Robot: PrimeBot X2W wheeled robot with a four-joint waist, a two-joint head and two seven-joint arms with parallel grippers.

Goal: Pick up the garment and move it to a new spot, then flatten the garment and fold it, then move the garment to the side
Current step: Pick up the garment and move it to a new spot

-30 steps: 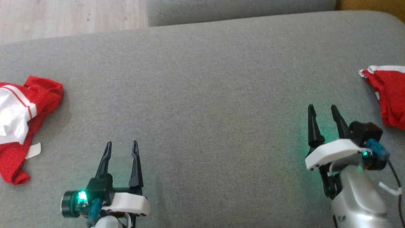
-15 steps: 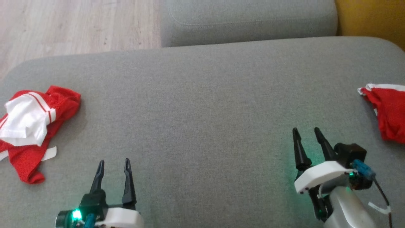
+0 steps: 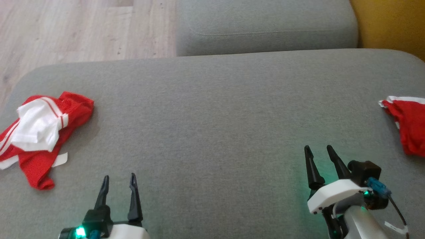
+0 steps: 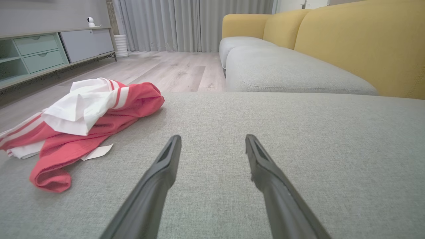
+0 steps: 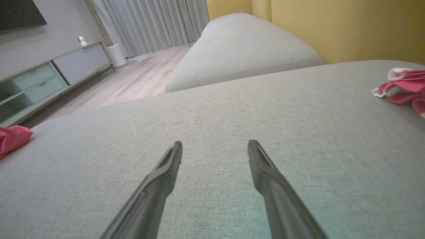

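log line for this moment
left gripper open, empty | right gripper open, empty | garment crumpled, untouched, left on cushion | red cloth at right edge

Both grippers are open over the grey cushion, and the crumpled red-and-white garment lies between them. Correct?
Not between them. The head view shows the garment lying left of the left gripper, outside the pair. The rest holds: it and the right gripper are open over the cushion.

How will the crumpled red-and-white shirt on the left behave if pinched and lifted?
The garment lies bunched in soft folds, so it will probably hang limp. It looks thin, so likely light. Pushed, it would probably bunch rather than slide.
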